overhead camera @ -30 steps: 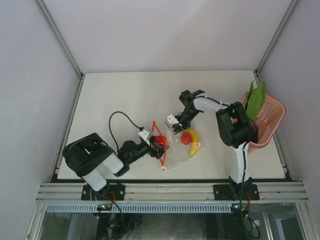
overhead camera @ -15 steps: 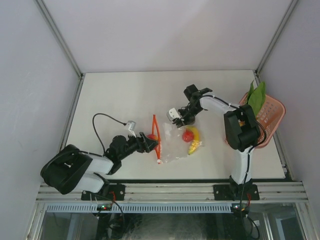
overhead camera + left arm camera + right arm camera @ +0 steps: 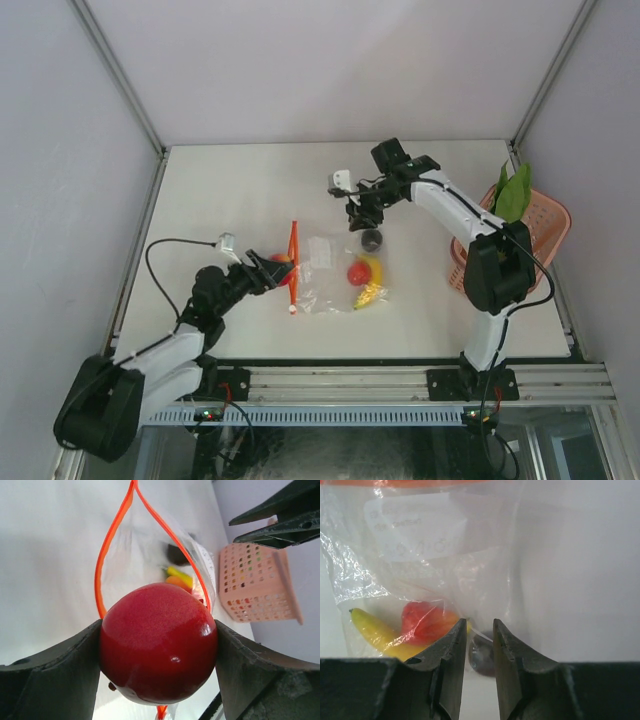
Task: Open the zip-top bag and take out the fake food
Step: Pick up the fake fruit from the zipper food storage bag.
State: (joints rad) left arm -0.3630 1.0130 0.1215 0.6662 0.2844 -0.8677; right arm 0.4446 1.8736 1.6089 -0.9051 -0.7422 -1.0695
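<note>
white bench, closed in by pale walls, carries everything. the zip-top bag (image 3: 325, 272) lies near the middle of the bench, a little toward the near edge. its orange zipper strip (image 3: 293, 262) is on the left side and gapes in a loop in the left wrist view. inside the plastic sit a banana (image 3: 370, 292) and a second red piece (image 3: 357, 272). a dark ball (image 3: 371, 238) lies at the bag's far right corner; whether it is under the film or just outside it i cannot tell. just outside the mouth, the left jaws pinch a red fruit (image 3: 157, 642) across its widest part, one jaw on each flank. the right jaws hover over the bag's far right corner, parted by only a narrow slot, with nothing between them. at the bench's right edge stands a pink basket (image 3: 545, 245) with a green leafy vegetable (image 3: 512, 195) sticking out.

the step in hand looks like carrying the red fruit clear of the bag. done well, it means drawing back along the line of the mouth so the fruit does not catch the strip and drag the bag. the skin is smooth and glossy and could squirt free, so the pinch should stay firm until the fruit is set down well apart from the bag. the right jaws could usefully pin the closed end while the rest is emptied.
</note>
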